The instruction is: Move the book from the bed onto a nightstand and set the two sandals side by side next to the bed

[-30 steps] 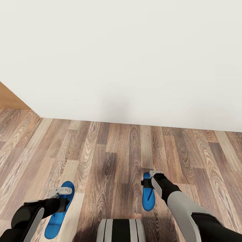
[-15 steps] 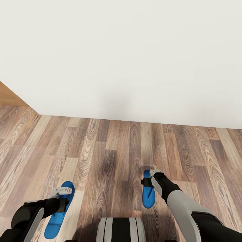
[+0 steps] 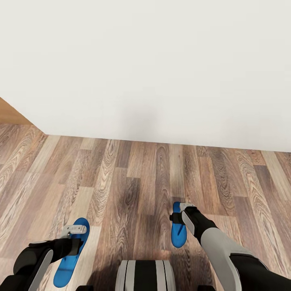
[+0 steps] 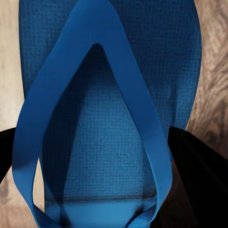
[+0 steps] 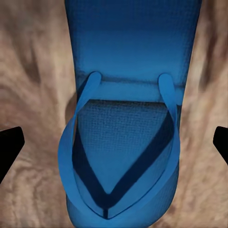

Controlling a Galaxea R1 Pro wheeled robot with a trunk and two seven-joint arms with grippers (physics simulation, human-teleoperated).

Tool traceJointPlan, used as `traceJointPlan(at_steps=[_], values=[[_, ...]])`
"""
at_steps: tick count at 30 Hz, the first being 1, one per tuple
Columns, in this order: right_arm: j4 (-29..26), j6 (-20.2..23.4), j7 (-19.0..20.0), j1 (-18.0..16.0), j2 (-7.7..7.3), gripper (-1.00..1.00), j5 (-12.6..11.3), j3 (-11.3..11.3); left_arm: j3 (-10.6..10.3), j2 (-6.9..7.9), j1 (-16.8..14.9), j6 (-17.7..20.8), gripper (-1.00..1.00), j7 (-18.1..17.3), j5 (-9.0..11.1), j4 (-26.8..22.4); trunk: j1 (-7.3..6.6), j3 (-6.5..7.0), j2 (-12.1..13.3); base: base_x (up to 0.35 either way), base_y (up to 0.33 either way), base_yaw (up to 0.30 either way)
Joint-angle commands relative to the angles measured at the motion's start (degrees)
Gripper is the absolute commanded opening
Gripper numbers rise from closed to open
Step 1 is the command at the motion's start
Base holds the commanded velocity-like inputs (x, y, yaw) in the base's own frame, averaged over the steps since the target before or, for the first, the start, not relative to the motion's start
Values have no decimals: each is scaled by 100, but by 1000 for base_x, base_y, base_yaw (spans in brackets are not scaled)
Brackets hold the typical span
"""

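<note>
The left claw (image 3: 74, 232) hangs low over the left sandal (image 3: 70, 258), and in the left wrist view its two dark fingers (image 4: 202, 185) stand apart on either side of the blue sole (image 4: 114, 142), with the strap's V running between them; they hold the sandal up off the floor. The right claw (image 3: 182, 216) sits likewise over the right sandal (image 3: 178, 234), and its wrist view shows dark fingertips (image 5: 9, 145) far out at both edges, well clear of the sole (image 5: 126, 142), so this claw reads as spread wide and not gripping. Each arm seems to be matched to its own sandal so that both can be handled at once, which suits a task that wants the pair laid side by side. The right sandal lies flat on the wood plank floor (image 3: 133, 182), while the left one is held up in the left claw; the two are roughly parallel, but well apart, with the robot's grey and black trunk (image 3: 145, 276) between them, so they are not yet a neat pair. Beyond them a plain white wall (image 3: 161, 68) closes the view, and a strip of orange-brown surface (image 3: 10, 115) shows at the far left edge. Judging from this, the sandal step is under way but unfinished, and the pictures give no means of judging how close the sandals lie to the bed.
</note>
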Motion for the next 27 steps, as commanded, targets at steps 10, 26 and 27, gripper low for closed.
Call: traceJointPlan(at_steps=[10,26,27], values=[[-8,27,-15,-11,9,100,13,-47,9,0,-2,26,-100,-22,7,-4,12,-114,-8,0,0,0],[-7,28,-15,-11,10,100,13,-47,7,0,-2,25,-100,-23,7,-4,12,-114,-8,0,0,0],[-7,28,-15,-11,10,100,13,-47,6,0,-2,25,-100,-23,7,-4,12,-114,-8,0,0,0]])
